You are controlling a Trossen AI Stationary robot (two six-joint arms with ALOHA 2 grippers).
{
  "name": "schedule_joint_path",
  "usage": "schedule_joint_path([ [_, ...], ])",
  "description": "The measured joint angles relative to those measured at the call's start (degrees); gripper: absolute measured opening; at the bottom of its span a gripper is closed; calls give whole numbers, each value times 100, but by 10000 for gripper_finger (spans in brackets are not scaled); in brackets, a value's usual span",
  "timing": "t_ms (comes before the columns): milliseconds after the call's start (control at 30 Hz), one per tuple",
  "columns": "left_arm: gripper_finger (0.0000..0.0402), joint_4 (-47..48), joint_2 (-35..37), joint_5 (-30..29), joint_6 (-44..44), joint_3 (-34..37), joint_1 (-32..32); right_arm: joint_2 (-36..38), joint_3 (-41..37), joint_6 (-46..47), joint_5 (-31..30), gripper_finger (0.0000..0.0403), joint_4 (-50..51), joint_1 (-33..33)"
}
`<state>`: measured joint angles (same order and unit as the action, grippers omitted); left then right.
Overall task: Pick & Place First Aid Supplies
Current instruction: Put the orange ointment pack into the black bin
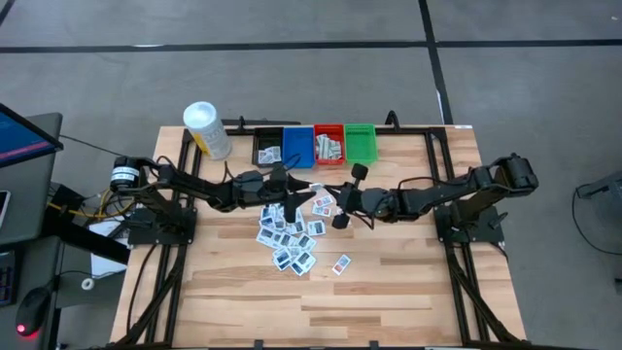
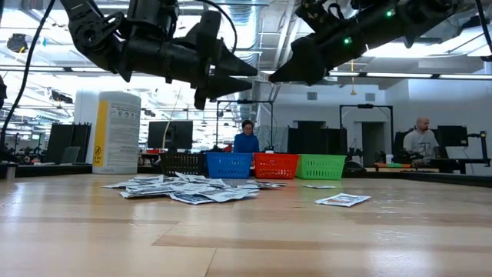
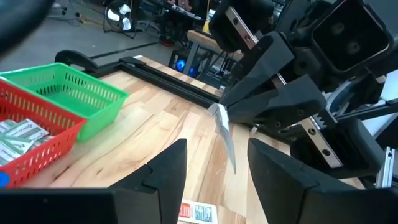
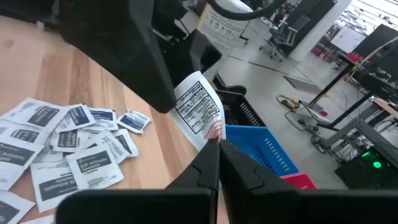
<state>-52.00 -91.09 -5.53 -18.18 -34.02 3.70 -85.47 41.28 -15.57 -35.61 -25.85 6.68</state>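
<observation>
Closest to my right wrist camera, the right gripper is pinching one white packet by its corner, fingers pressed together on it. I am holding it in the air above the table, just right of the left gripper, whose fingers are standing apart with the packet's free end between them. From the left wrist camera I am seeing that same packet edge-on as a thin sliver in the right arm's fingertips.

Below and slightly nearer, the pile of first aid packets is lying spread on the wooden table, with one stray packet off to its right.

Along the far edge I am looking at a row of bins: black, blue, red and green. A white container with a yellow stripe is standing left of them.
</observation>
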Motion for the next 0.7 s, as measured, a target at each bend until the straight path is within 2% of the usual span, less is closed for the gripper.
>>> schedule_joint_path([
  [367, 106, -38, 0, -18, 187, 0, 0, 0, 0, 2, 225, 0, -35, -5],
  [600, 36, -36, 2, 10, 405, 0, 0, 0, 0, 17, 260, 1, -33, -7],
  [700, 8, -21, 2, 80, 407, 0, 0, 0, 0, 12, 260, 15, -33, -7],
])
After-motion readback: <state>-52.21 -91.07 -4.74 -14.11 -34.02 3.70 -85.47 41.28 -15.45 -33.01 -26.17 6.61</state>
